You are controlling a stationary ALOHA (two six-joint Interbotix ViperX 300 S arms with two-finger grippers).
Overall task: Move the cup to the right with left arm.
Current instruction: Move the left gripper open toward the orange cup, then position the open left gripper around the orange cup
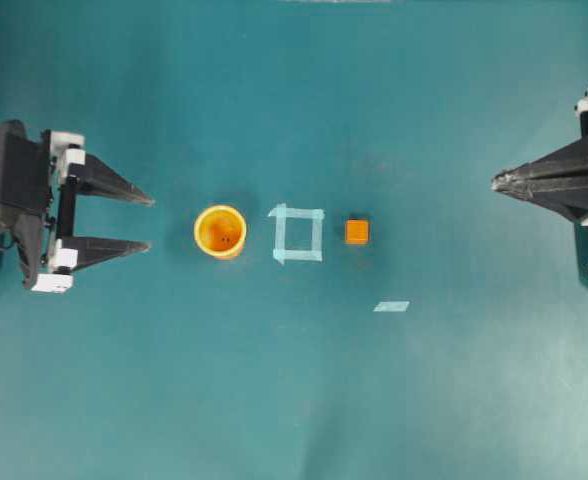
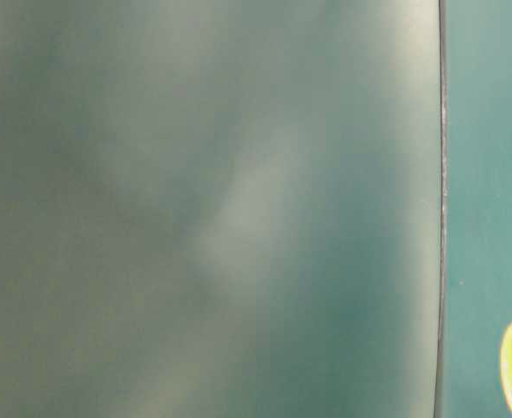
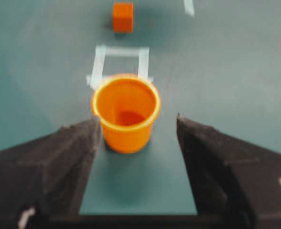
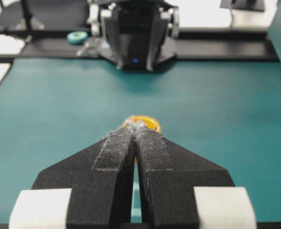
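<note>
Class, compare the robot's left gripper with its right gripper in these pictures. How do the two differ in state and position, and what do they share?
The left gripper is open, its two fingers spread apart; the right gripper is shut, fingers pressed into one point.
The left gripper sits close to the cup, which lines up with its gap; the right gripper sits farther off, beyond the orange cube.
Both are black, wedge-fingered with white parts, hold nothing, and face the table's middle.

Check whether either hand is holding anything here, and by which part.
Nothing is held. The left hand is open, short of the cup; the right hand is shut on nothing.
</note>
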